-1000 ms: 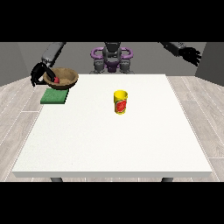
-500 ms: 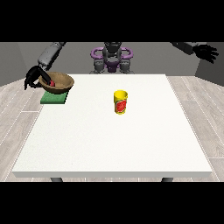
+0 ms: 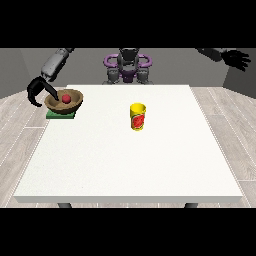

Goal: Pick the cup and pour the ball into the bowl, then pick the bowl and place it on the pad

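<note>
A round brown wooden bowl (image 3: 64, 100) holding a small red ball (image 3: 65, 98) sits on the flat green square pad (image 3: 61, 115), just beside the hand at the view's left (image 3: 37, 91), whose curled fingers clasp nothing; the yellow cup with a red label (image 3: 138, 117) stands well apart on the white desk (image 3: 130, 160).
</note>
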